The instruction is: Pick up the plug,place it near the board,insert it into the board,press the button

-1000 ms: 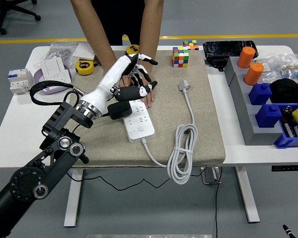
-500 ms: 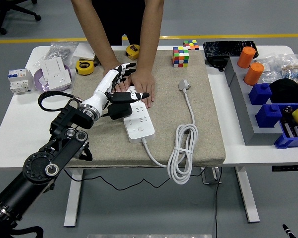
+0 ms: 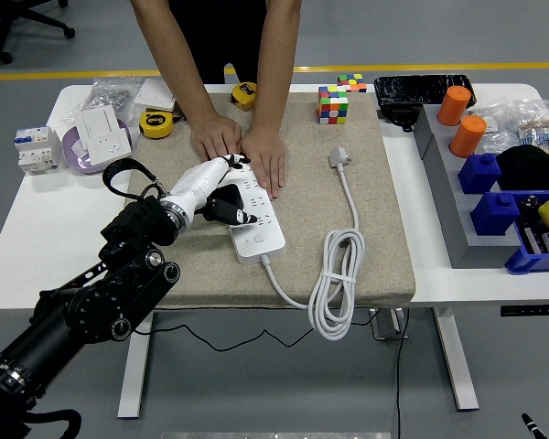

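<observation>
Over the power strip (image 3: 254, 222), left hand (image 3: 210, 190) open and empty.

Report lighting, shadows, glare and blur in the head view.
Head view: even, diffuse light with soft, faint shadows; the person's hands and the white power strip are sharp; mild glare on the black plastic tray at top right; the left hand over the strip looks only slightly soft; straight table edges show little distortion.
</observation>
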Controlling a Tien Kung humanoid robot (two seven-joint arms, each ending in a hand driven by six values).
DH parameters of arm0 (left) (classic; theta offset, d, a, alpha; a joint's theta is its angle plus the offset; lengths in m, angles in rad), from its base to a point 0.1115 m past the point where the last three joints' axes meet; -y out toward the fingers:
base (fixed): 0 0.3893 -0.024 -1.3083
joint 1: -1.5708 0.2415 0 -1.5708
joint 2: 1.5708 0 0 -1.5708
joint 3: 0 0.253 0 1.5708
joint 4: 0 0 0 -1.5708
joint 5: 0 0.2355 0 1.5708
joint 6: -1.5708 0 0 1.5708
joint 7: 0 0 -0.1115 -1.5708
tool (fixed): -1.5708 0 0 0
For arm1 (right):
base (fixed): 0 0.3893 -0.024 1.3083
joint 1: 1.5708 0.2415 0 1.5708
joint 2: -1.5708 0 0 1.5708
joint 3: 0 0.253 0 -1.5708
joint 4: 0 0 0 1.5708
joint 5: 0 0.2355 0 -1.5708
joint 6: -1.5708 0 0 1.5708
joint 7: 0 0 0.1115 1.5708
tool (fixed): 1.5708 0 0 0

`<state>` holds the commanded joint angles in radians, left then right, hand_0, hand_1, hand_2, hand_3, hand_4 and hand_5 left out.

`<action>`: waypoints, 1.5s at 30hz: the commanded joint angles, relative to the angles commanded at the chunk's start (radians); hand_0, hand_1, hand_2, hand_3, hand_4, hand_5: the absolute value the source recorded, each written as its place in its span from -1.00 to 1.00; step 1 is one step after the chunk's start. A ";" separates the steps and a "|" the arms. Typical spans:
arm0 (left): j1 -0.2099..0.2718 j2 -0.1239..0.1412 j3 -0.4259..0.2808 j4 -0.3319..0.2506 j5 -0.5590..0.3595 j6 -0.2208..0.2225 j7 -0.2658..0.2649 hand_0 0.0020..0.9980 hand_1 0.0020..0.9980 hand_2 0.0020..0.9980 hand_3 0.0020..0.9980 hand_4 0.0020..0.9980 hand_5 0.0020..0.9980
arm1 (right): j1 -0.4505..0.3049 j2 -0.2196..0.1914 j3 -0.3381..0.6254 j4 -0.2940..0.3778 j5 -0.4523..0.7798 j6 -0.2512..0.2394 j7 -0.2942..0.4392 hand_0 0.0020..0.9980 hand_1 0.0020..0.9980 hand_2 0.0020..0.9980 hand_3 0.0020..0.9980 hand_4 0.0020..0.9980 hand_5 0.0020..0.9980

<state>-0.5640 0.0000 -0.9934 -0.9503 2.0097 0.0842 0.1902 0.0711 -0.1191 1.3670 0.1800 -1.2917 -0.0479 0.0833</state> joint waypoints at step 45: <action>-0.014 0.000 -0.012 0.068 0.194 0.023 0.017 -0.06 -0.33 -0.50 -0.18 0.33 -0.75 | 0.003 -0.002 0.009 0.000 -0.008 -0.003 0.002 0.93 0.67 0.52 0.57 1.00 1.00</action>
<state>-0.5777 0.0000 -1.0058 -0.8819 2.2039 0.1073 0.2075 0.0741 -0.1212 1.3763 0.1800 -1.2994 -0.0508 0.0850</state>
